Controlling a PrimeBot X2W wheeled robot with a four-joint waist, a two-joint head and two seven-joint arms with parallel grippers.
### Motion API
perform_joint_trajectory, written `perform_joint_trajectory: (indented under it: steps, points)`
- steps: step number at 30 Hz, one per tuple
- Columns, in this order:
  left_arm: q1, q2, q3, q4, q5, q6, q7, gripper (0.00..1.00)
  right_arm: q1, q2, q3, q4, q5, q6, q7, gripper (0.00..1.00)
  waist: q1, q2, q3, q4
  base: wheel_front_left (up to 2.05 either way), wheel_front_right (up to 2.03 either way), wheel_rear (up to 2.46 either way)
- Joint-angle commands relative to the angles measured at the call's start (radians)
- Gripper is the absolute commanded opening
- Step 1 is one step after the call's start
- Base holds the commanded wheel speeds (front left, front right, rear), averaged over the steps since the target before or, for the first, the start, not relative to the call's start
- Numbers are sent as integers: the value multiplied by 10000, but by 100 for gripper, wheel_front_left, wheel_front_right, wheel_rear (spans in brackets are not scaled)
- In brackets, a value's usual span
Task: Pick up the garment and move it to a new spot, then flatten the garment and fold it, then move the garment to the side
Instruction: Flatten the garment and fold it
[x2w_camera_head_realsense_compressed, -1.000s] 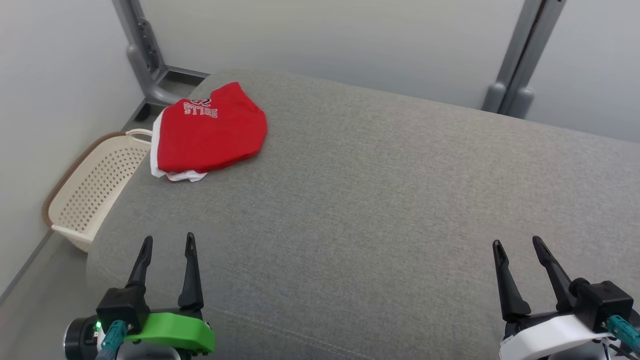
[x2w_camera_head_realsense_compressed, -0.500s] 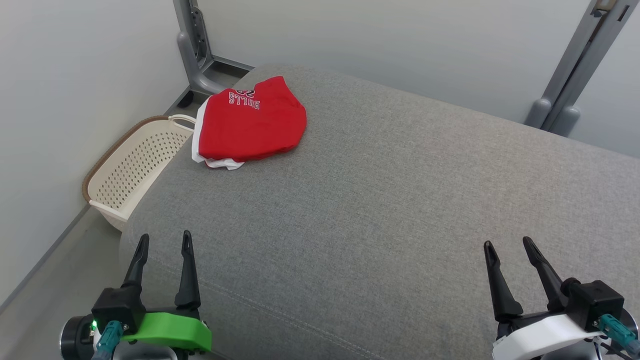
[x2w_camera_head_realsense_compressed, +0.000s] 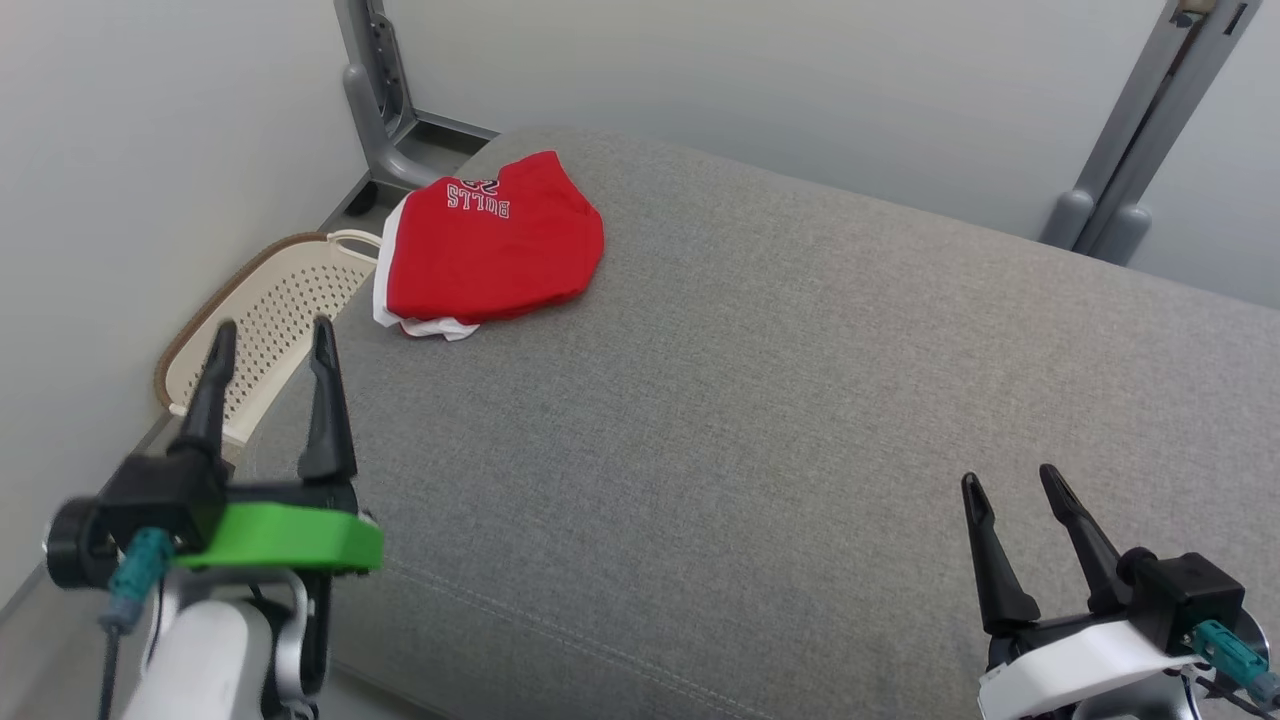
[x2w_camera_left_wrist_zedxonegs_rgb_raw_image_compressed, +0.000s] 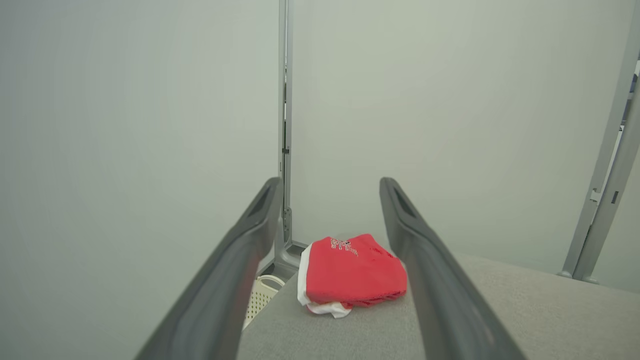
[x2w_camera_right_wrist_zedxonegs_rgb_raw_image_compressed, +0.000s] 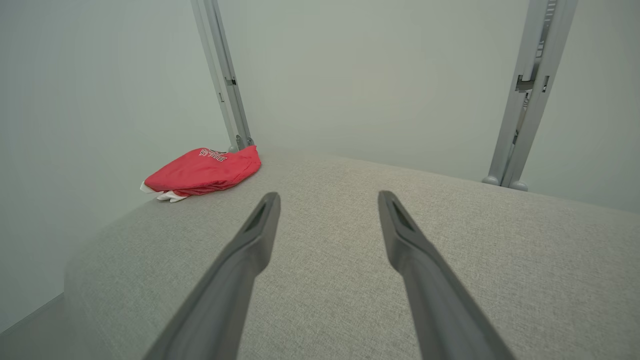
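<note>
My left claw (x2w_camera_head_realsense_compressed: 272, 326) is lifting toward the garment (x2w_camera_head_realsense_compressed: 495, 245), which is lying bunched at the grey cushion's (x2w_camera_head_realsense_compressed: 750, 400) far-left corner. Both claws are gaping empty, right claw (x2w_camera_head_realsense_compressed: 1008, 476) idling low; pickup is only beginning.

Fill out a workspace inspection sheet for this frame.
Surface: grey fabric cushion, smooth.
Job's things: red garment, bunched, white layer showing underneath, at the far left corner; untouched.
Clutter: cream perforated basket on the floor beside the cushion's left edge.
Hands: left hand open, over the near left edge; right hand open, low at the near right; both empty.
Cables: teal plug at each wrist.
Surroundings: pale walls, two grey metal posts.
</note>
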Motion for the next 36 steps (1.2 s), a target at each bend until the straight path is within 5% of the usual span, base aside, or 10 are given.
perform_joint_trajectory:
  steps: [1,9,25,36]
  points:
    - [-217,70,49,-49,25,-50,28,100,-116,-20,2,-42,20,-16,35,100,0,0,92,-82,0,0,0]
    - [-3303,616,621,1046,-980,-682,1858,100,-700,-235,230,-245,-75,-16,-17,100,0,0,1008,-1099,0,0,0]
    - [-7471,1496,1275,8446,-2573,-1464,5015,100,-2112,-1120,478,-568,129,-16,21,100,0,0,4236,-3228,0,0,0]
    - [-7873,1579,1666,10518,-3149,-1643,4989,100,-2476,-1523,454,-875,294,-16,1,100,0,0,5491,-3485,0,0,0]
